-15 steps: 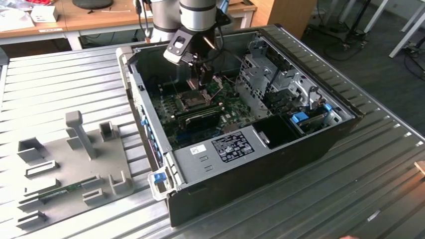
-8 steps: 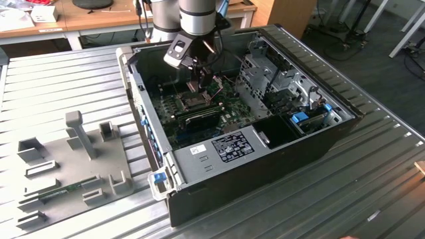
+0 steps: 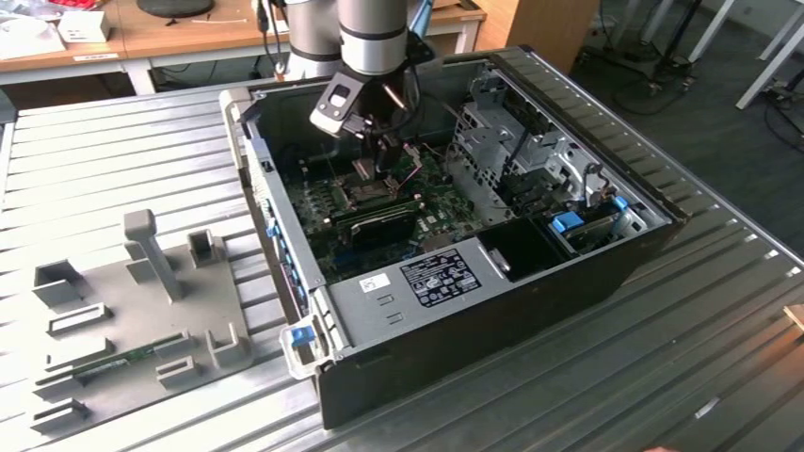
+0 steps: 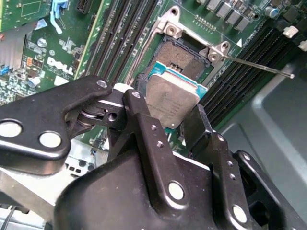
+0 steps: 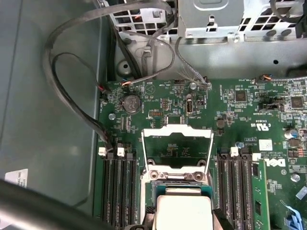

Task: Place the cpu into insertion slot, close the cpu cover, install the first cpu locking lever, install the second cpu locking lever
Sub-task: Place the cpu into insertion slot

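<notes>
The claw (image 4: 165,104) has smooth, faintly glossy black fingers (image 4: 144,129). Clamped between them, the cpu (image 4: 177,91) shows a matt silvery metal face. Just beyond the claw, the cpu cover (image 5: 177,129) is bare shiny metal. The desk (image 3: 113,160) below is ribbed, dull metal.

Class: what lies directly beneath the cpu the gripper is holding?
The open insertion slot, dark contacts exposed; its near part is hidden by the cpu and gripper.

Bright, even rm light; PC case (image 3: 503,353) interior in shadow.
</notes>
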Motion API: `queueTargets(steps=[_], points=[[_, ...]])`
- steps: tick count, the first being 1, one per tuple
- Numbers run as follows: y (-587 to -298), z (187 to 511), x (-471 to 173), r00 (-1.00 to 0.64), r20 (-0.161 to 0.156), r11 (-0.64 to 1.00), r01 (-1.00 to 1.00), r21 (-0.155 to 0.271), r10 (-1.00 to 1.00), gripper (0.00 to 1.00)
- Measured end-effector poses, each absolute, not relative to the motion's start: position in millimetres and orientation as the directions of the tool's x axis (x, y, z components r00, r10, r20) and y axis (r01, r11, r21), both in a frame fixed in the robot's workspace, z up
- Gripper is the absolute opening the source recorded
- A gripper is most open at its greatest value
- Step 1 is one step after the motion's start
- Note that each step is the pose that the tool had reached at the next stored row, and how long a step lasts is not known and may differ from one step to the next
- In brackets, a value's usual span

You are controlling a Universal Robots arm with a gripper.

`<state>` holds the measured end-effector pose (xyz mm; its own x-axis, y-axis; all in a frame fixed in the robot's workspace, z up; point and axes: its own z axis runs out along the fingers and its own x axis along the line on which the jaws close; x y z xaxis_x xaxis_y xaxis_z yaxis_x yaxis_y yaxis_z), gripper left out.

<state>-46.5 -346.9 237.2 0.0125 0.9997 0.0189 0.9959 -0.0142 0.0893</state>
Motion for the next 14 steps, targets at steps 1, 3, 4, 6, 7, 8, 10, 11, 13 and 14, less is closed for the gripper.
queueTargets(steps=[1,3,4,6,7,8,10,11,13,14], points=[[-347.0,236.8,-47.1,0.013,0.019,-0.014,0.996,0.089,1.000,0.54],[-347.0,236.0,-48.9,0.012,0.019,-0.014,0.996,0.089,1.000,0.54],[-346.9,235.5,-49.9,0.012,0.019,-0.014,0.996,0.089,1.000,0.54],[-346.9,235.0,-50.2,0.012,0.019,-0.014,0.996,0.089,1.000,0.54],[-346.9,235.0,-50.2,0.012,0.019,-0.014,0.996,0.089,1.000,0.54],[-347.0,235.1,-50.2,0.012,0.019,-0.014,0.996,0.089,1.000,0.54],[-346.9,234.9,-50.2,0.012,0.019,-0.014,0.996,0.089,1.000,0.54],[-346.9,234.9,-50.2,0.012,0.019,-0.014,0.996,0.089,1.000,0.54],[-346.9,233.2,-50.2,0.012,0.019,-0.014,0.996,0.089,1.000,0.54],[-346.9,231.9,-50.2,0.012,0.019,-0.014,0.996,0.089,1.000,0.54]])
